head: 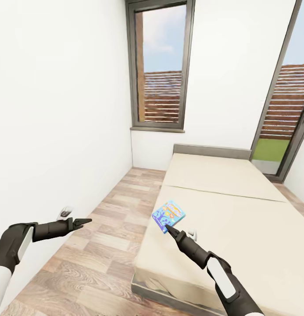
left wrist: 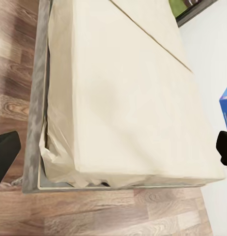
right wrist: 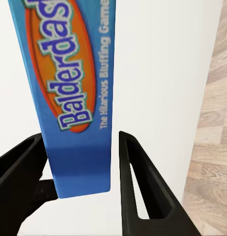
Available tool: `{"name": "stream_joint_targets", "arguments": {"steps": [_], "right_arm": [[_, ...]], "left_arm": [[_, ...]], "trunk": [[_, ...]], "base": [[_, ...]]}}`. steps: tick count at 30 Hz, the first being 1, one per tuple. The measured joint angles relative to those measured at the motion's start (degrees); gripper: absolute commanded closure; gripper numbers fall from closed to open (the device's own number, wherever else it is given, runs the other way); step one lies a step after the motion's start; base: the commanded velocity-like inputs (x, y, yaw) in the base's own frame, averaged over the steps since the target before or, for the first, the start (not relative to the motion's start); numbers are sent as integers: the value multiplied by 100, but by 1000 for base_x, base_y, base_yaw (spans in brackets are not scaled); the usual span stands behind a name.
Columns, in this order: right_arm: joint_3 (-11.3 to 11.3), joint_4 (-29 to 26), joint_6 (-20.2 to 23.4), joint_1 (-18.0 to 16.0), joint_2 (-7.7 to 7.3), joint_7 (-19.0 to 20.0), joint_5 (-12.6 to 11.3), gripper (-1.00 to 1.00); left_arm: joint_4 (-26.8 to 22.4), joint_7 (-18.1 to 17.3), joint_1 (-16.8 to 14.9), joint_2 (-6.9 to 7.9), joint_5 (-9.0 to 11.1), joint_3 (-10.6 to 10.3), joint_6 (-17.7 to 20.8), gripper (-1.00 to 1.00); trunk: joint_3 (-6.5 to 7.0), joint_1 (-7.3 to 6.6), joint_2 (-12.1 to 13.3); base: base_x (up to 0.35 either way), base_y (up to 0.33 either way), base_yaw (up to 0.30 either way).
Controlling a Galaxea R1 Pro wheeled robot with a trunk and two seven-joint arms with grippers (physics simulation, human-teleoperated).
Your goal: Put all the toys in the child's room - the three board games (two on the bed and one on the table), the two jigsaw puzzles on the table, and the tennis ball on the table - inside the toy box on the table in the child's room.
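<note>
A blue board game box (head: 168, 214) with an orange label, reading "Balderdash" (right wrist: 76, 73), hangs tilted just above the near left part of the bed (head: 239, 219). My right gripper (head: 169, 228) is shut on the box's lower end, one black finger on each face (right wrist: 81, 162). My left gripper (head: 84, 222) hovers over the wood floor left of the bed, open and holding nothing (left wrist: 113, 147). The left wrist view looks across the cream mattress (left wrist: 123, 98), with a corner of the blue box (left wrist: 226, 105) at its edge.
A white wall (head: 59, 109) runs close along my left. A strip of plank floor (head: 112, 237) separates wall and bed. A tall window (head: 162, 66) is ahead and a glass door (head: 283, 114) at the right.
</note>
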Motion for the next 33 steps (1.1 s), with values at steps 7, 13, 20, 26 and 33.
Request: {"name": "stream_joint_targets", "arguments": {"steps": [7, 13, 20, 26, 33], "right_arm": [[1, 1, 4, 1, -1, -1, 0, 100], [6, 1, 3, 1, -1, 1, 3, 100], [9, 0, 5, 0, 0, 1, 1, 100], [9, 0, 5, 0, 3, 0, 4, 100], [9, 0, 7, 0, 3, 1, 1, 100]], "left_arm": [[-1, -9, -1, -25, -6, 1, -3, -100], [-1, -4, -2, -25, -7, 4, -9, -100], [-1, 2, -1, -27, -5, 1, -11, -100], [0, 4, -1, -26, -2, 1, -9, -100], [0, 3, 0, -26, -2, 0, -9, -100]], "trunk": [[-36, 0, 0], [-72, 0, 0], [-114, 2, 0], [-151, 2, 0], [-193, 2, 0]], "base": [[0, -103, 249], [-1, -13, 239], [-142, -95, 238], [-223, -195, 238], [-197, -236, 238]]}}
